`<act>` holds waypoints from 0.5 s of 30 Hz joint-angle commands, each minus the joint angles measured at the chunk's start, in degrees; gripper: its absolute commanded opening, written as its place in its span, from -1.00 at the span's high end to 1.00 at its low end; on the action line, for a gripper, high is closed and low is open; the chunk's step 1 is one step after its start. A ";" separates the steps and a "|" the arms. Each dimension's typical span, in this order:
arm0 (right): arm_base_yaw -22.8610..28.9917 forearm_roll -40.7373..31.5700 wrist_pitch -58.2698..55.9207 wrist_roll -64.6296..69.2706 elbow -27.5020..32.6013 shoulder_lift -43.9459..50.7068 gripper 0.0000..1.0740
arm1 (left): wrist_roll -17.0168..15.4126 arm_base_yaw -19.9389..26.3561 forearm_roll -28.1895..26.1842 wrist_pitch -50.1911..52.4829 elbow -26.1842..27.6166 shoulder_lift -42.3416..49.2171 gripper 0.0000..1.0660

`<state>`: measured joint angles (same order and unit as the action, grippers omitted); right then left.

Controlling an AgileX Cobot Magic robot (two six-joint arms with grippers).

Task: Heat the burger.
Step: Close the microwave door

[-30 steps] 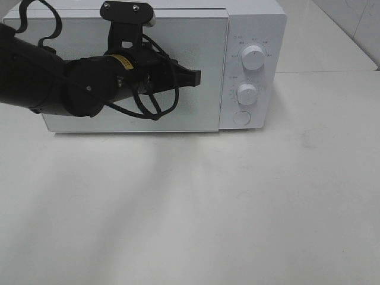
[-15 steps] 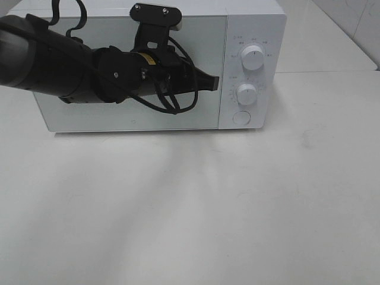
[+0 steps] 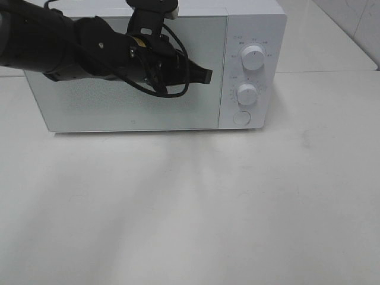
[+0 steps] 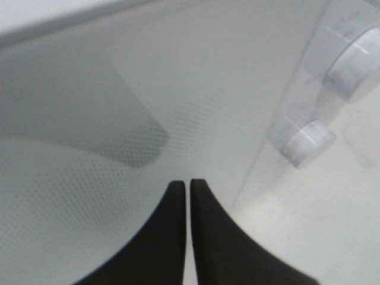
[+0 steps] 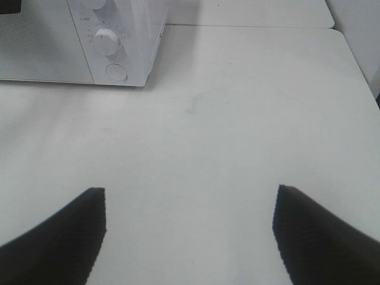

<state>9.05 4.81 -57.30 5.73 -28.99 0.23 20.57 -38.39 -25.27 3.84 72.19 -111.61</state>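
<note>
My black, tapered left gripper (image 3: pixel 206 76), tips pressed together, hangs in front of the smooth, dot-meshed door of the boxy white microwave oven (image 3: pixel 136 116). Two round white knobs (image 3: pixel 253 58) sit further right. My right gripper (image 5: pixel 189 191) is spread wide above the matte white tabletop (image 5: pixel 237 107). I can't tell where the burger is.

A white microwave (image 3: pixel 178 116), door (image 3: pixel 89 110) closed, stands on a table (image 3: pixel 190 214); the left gripper (image 3: pixel 205 76), jaws together, hangs before the door, tip near the control panel (image 3: pixel 265 77)

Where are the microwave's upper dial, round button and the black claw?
upper dial (image 3: pixel 253 59), high exterior view, its face.
round button (image 3: pixel 241 117), high exterior view, its middle.
left gripper (image 4: pixel 188 181), left wrist view, between shut fingertips.
</note>
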 commanded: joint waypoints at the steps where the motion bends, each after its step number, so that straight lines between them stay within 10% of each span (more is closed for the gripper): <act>1: -0.52 0.06 0.29 -0.29 0.11 1.55 -0.40 | -1.43 -0.11 -1.20 -5.73 -0.86 2.52 0.82; 6: -0.52 0.06 0.29 -0.29 0.11 1.55 -0.40 | -3.38 -0.11 -1.20 -7.91 -4.53 5.16 0.70; 9: -0.52 0.06 0.29 -0.29 0.11 1.55 -0.40 | -4.58 -0.11 -1.20 -12.83 -6.93 7.56 0.22; 11: -0.52 0.06 0.29 -0.29 0.11 1.55 -0.40 | -4.98 -0.11 -1.20 -19.37 -7.85 9.68 -0.56; 13: -0.52 0.06 0.29 -0.29 0.11 1.55 -0.40 | -6.02 0.00 -1.20 -24.29 -7.85 10.71 -0.91; 15: -0.52 0.06 0.29 -0.29 0.11 1.55 -0.40 | -6.13 0.00 -0.69 -28.36 -7.85 11.86 -0.87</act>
<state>9.05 4.81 -57.30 5.73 -28.99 0.23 15.13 -38.39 -26.01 -21.03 64.63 -101.07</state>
